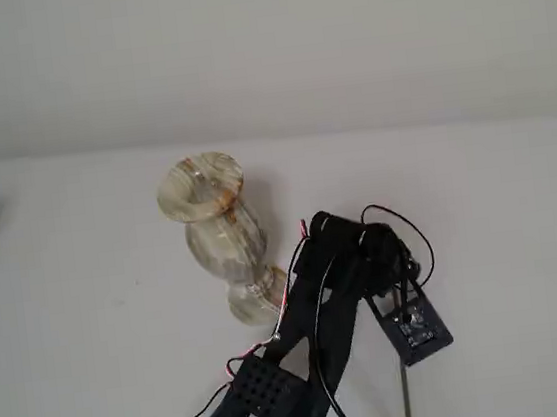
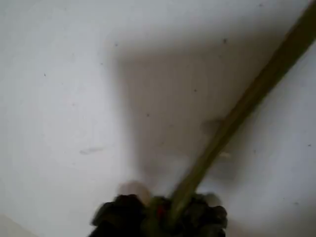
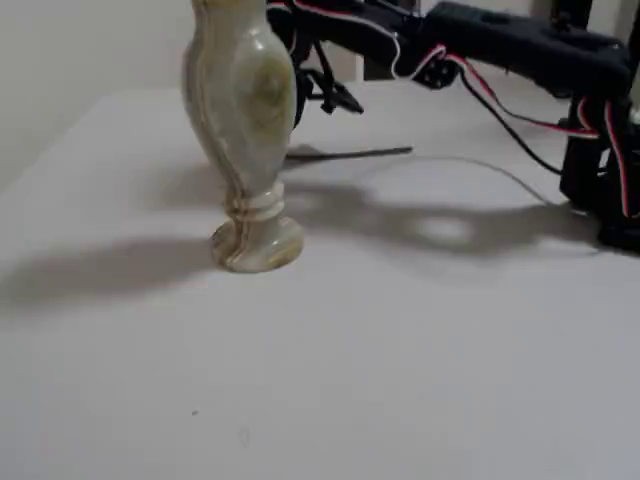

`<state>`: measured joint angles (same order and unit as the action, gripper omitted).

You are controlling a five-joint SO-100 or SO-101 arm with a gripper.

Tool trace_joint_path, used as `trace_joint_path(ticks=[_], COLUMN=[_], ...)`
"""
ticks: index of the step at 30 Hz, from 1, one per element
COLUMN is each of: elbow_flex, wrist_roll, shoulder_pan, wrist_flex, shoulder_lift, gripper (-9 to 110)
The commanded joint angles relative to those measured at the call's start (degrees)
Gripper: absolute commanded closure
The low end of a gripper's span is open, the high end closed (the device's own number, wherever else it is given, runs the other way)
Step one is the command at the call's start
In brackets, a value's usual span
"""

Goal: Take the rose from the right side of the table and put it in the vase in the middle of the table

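The vase (image 1: pixel 223 237) stands upright on the white table (image 1: pixel 80 322), cream and brown with a wide rim; another fixed view shows the vase (image 3: pixel 243 110) in front of the arm. The rose's thin stem (image 3: pixel 350 153) lies flat on the table behind the vase, and shows as a thin line (image 1: pixel 406 400) below the wrist. In the wrist view the stem (image 2: pixel 237 113) runs from upper right down into a dark lump with a red speck (image 2: pixel 160 212). My gripper (image 1: pixel 398 301) is low over the bloom end, right of the vase. Its jaws are hidden.
The black arm (image 1: pixel 304 346) with red and white cables reaches in from the bottom edge, close beside the vase's foot. Its base and cables (image 3: pixel 600 150) stand at the right. A pale wall (image 1: pixel 260 49) bounds the table at the back.
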<state>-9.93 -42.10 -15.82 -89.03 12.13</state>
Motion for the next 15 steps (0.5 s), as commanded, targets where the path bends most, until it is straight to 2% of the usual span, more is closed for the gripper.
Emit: trace_joint_path(ticks=[1, 7, 15], elbow_flex=[-0.97, -1.58, -1.58], wrist_roll=[-0.09, 0.7, 1.05], shoulder_pan=[-0.35, -0.09, -0.62], wrist_flex=[-2.11, -4.31, -6.86], shoulder_lift=[0.44, 2.64, 18.02], gripper=[102, 102, 102])
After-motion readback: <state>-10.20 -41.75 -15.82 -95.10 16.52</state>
